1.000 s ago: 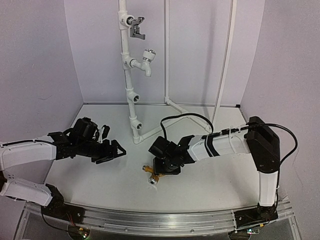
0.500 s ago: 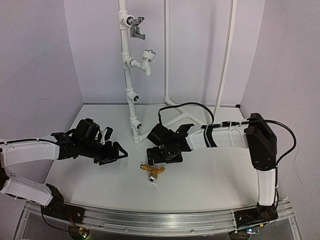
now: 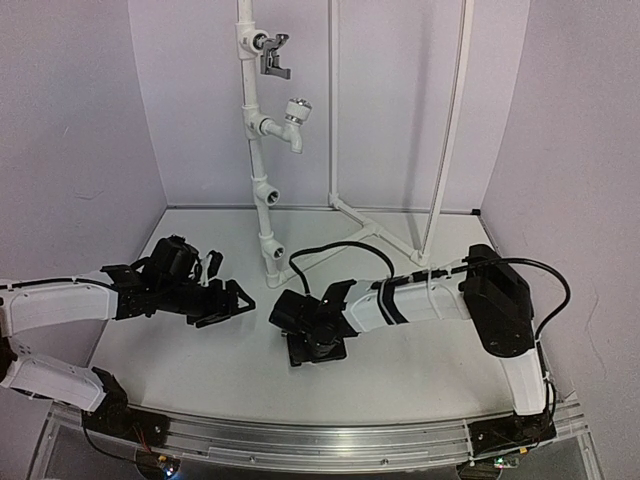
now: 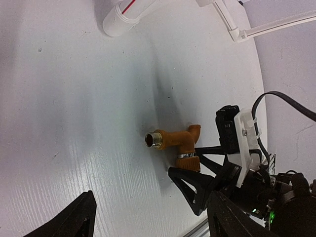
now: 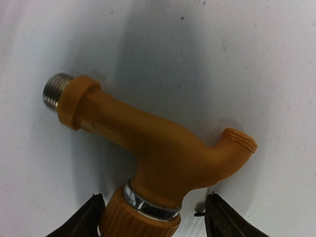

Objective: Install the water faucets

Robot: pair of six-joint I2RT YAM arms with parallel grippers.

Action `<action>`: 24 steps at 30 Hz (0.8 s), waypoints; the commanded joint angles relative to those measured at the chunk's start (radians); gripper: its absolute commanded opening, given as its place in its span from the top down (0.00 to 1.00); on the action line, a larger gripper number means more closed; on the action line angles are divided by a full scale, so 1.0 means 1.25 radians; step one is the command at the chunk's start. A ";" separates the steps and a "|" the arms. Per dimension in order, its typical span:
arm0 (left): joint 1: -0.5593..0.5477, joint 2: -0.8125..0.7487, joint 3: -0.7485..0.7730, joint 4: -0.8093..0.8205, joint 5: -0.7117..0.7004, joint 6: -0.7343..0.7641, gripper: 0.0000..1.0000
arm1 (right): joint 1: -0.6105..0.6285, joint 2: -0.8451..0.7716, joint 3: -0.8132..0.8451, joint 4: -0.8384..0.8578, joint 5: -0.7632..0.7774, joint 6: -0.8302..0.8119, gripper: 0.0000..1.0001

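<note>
The golden-brass faucet (image 5: 158, 143) lies on its side on the white table, threaded inlet to the left and spout to the right. My right gripper (image 5: 155, 219) is open and low over it, one finger on each side of the ribbed knob end (image 5: 138, 217). In the top view the right gripper (image 3: 315, 348) hides the faucet. The left wrist view shows the faucet (image 4: 175, 140) with the right gripper's fingers (image 4: 197, 182) beside its knob. My left gripper (image 3: 228, 300) is open and empty, a short way left of the faucet, pointing at it.
A white pipe stand (image 3: 262, 190) rises behind, with a chrome lever tap (image 3: 275, 55) and a white plastic tap (image 3: 293, 120) mounted high and open fittings lower down (image 3: 272, 245). Its base pipe (image 4: 121, 19) lies on the table. Thin white rails (image 3: 445, 130) stand at the back right.
My right gripper has moved left and down onto the faucet, which it now covers in the top view. The left arm has barely moved.
</note>
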 commanded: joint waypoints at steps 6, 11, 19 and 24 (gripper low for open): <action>0.002 -0.003 0.012 0.022 -0.003 -0.020 0.20 | -0.014 0.032 -0.013 0.134 0.103 -0.149 0.56; 0.027 0.000 0.038 0.023 0.028 -0.019 0.16 | -0.037 -0.017 -0.055 0.251 0.089 -0.272 0.86; 0.115 -0.081 0.004 0.128 0.170 -0.062 0.08 | -0.049 -0.135 -0.154 0.419 0.055 -0.400 1.00; 0.119 -0.093 0.006 0.198 0.239 -0.068 0.04 | -0.048 -0.230 -0.247 0.561 -0.014 -0.417 1.00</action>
